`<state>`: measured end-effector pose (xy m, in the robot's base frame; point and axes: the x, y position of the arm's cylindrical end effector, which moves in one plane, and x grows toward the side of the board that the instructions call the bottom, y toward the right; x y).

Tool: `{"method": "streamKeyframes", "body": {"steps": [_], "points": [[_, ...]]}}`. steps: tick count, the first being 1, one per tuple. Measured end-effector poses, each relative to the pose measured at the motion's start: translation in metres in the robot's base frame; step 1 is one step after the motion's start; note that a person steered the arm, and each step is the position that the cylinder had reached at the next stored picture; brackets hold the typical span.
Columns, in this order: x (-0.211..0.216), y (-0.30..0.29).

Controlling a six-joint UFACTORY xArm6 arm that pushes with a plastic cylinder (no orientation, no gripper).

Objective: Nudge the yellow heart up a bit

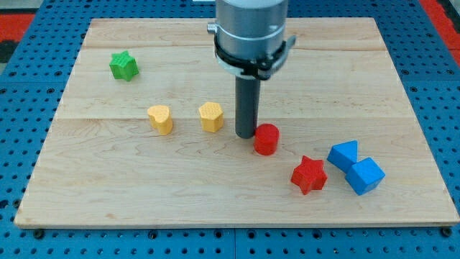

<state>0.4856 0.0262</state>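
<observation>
board stock, left to right: green star, yellow heart, yellow hexagon, rod tip, red cylinder, red star, two blue blocks.
no claw fitted, bare rod only. heart sits left of centre, well apart from the tip, which touches or nearly touches the cylinder. risk: sweeping straight left would likely shove the hexagon lying between; meeting the heart off-centre could push it sideways, not up.

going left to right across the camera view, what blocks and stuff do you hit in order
green star → yellow heart → yellow hexagon → my tip → red cylinder → red star → two blue blocks, touching at the view's right
</observation>
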Motion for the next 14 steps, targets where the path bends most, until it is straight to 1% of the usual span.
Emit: {"method": "streamKeyframes", "body": {"steps": [1, 5, 10, 12, 13, 14], "points": [[0.02, 0.041], [0.022, 0.0], [0.032, -0.003], [0.045, 0.001], [0.05, -0.009], [0.05, -0.043]]}}
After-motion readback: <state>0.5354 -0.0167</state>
